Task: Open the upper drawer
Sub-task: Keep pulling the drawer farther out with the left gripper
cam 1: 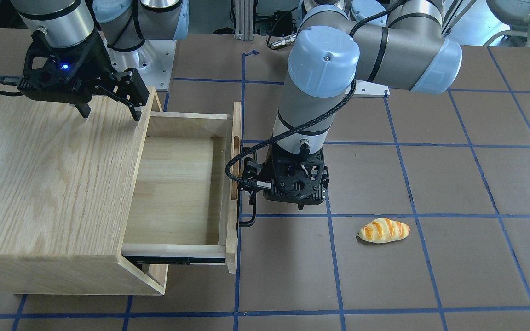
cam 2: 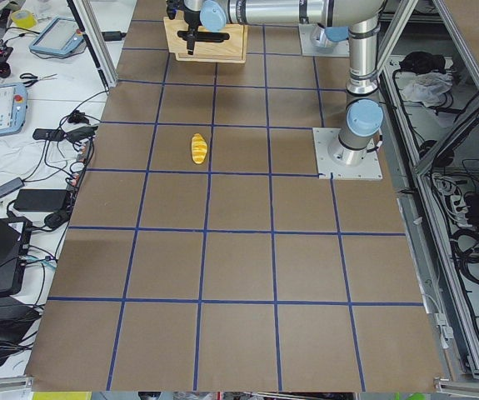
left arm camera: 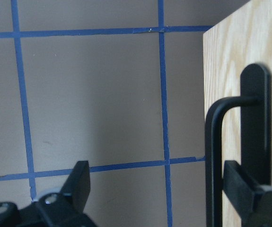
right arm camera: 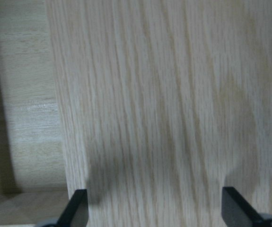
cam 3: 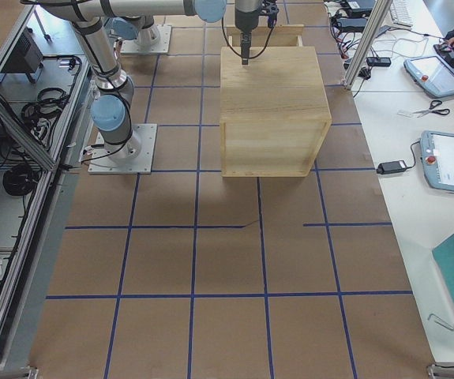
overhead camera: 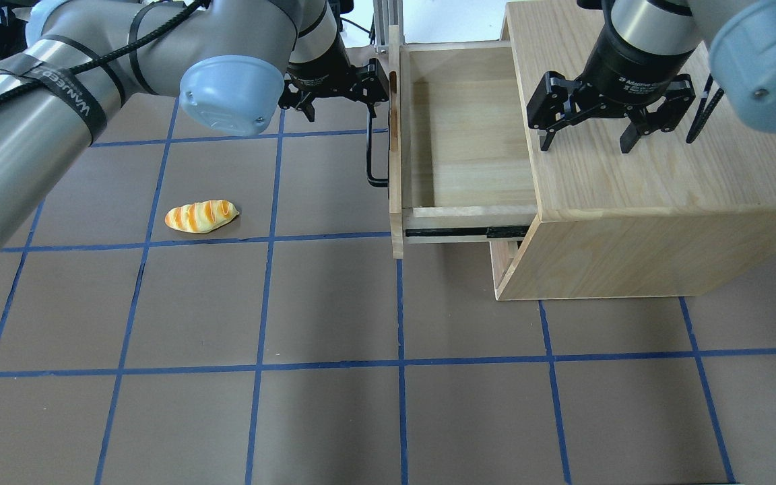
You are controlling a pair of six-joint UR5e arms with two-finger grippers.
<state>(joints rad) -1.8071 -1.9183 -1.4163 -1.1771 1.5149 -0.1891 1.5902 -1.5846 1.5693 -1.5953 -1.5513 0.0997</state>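
Basically done: the upper drawer sticks well out of the cabinet, empty inside. Left gripper sits spread wide around the black handle, not clamped on it. Right gripper hovers over the cabinet top, fingers apart, holding nothing.

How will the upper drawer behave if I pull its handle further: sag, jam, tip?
The upper drawer is stiff wood on a black slide rail, so it should probably run straight without sagging. It looks empty, so likely light. Standing far out, it may be nearing its stop.
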